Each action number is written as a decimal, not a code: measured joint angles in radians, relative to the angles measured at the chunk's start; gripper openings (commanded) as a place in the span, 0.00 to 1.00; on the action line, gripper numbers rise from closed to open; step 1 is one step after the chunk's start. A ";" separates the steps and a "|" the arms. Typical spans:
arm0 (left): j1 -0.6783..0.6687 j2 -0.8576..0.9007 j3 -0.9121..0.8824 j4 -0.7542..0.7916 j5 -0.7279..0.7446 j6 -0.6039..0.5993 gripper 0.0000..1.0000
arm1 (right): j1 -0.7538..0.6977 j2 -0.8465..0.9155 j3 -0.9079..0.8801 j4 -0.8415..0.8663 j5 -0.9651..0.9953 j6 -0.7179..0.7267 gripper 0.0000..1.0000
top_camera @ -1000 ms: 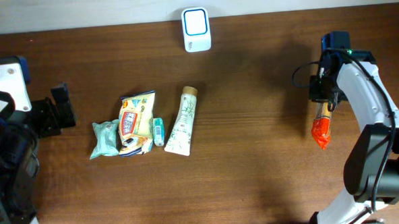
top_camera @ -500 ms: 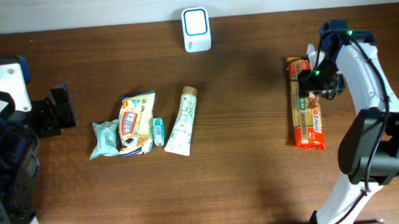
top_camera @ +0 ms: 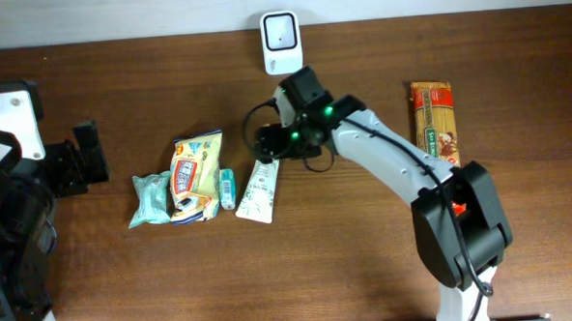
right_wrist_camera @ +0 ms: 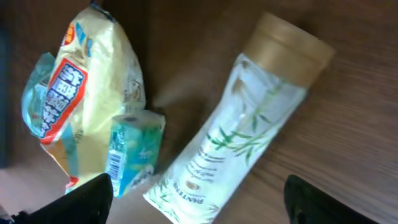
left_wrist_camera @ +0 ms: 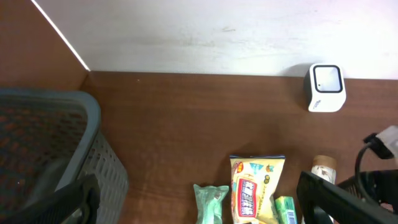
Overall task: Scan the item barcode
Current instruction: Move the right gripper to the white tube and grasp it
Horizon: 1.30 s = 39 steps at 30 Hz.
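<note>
While the right gripper [top_camera: 268, 140] hangs with its jaws wide apart and nothing in them, the plastic tube [right_wrist_camera: 239, 134] lies flat directly under it, between the two fingers. We judge the tube to be light, soft and a little slippery. We would therefore take it across the round body near the stiff tan cap [right_wrist_camera: 292, 46], away from the small green box [right_wrist_camera: 134, 152] just beside its other end.

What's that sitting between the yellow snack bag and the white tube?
A small green box lies there, close against the yellow snack bag and beside the white tube. Both the overhead and right wrist views show it.
</note>
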<state>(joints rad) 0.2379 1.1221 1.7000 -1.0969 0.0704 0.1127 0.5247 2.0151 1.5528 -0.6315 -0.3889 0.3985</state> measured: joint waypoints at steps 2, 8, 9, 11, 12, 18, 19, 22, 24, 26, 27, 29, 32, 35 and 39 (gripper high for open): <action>0.000 0.000 0.000 0.000 0.000 0.000 0.99 | 0.001 0.039 0.000 0.019 -0.020 0.018 0.86; 0.000 0.000 0.000 0.000 0.000 0.000 0.99 | -0.008 0.124 0.000 0.030 -0.036 0.021 0.79; 0.000 0.000 0.000 0.000 0.000 0.000 0.99 | -0.021 0.145 0.000 0.044 -0.046 0.025 0.71; 0.000 0.000 0.000 0.001 0.000 0.000 0.99 | -0.040 0.173 0.000 0.092 -0.094 0.014 0.52; 0.000 0.000 0.000 -0.001 0.000 0.000 0.99 | -0.047 0.198 0.002 0.125 -0.149 0.010 0.30; 0.000 0.000 0.000 0.000 0.000 0.000 0.99 | -0.055 0.225 0.012 0.138 -0.267 -0.011 0.04; 0.000 0.000 0.000 0.000 0.000 0.000 0.99 | -0.061 0.225 0.012 0.127 -0.283 -0.029 0.04; 0.000 0.000 0.000 0.000 0.000 0.000 0.99 | -0.089 0.219 0.012 0.035 -0.316 -0.090 0.04; 0.000 0.000 0.000 0.000 0.000 0.000 0.99 | -0.112 0.191 0.008 -0.061 -0.299 -0.160 0.34; 0.000 0.000 0.000 0.000 0.000 0.000 0.99 | -0.131 0.174 0.001 -0.148 -0.267 -0.228 0.50; 0.000 0.000 0.000 0.000 0.000 0.000 0.99 | -0.134 0.170 0.001 -0.200 -0.215 -0.248 0.58; 0.000 0.000 0.000 0.000 0.000 0.000 0.99 | -0.134 0.165 0.002 -0.245 -0.130 -0.273 0.59; 0.000 0.000 0.000 0.000 0.000 0.000 0.99 | -0.153 0.140 0.005 -0.336 0.054 -0.277 0.65; 0.000 0.000 0.000 0.000 0.000 0.000 0.99 | -0.172 0.136 0.009 -0.369 0.183 -0.282 0.66; 0.000 0.000 0.000 -0.002 0.000 0.000 0.99 | -0.174 0.145 0.170 -0.570 0.277 -0.286 0.66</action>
<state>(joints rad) 0.2379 1.1221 1.7000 -1.0988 0.0704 0.1131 0.3504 2.1597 1.7226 -1.2015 -0.1120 0.1127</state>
